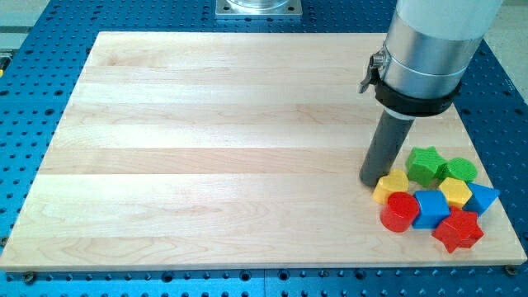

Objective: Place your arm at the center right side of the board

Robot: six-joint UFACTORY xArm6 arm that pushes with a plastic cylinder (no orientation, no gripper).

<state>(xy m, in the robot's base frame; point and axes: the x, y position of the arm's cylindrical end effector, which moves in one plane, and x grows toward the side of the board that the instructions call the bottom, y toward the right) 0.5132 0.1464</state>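
Note:
My tip (370, 181) rests on the wooden board (206, 140) at the view's right, just left of a cluster of blocks. The rod rises to the grey arm body (425, 49) at the view's top right. Nearest the tip is a yellow block (391, 187), touching or almost touching it. Below it lies a red cylinder (399, 212). A green star-like block (425, 164) and a green block (459, 171) sit at the cluster's top. A yellow hexagon-like block (454, 193), a blue cube (431, 208), a blue triangle (482, 198) and a red star (458, 230) fill the rest.
The board lies on a blue perforated table (33, 124). A grey metal base plate (259, 8) sits beyond the board's top edge. The cluster lies close to the board's right and bottom edges.

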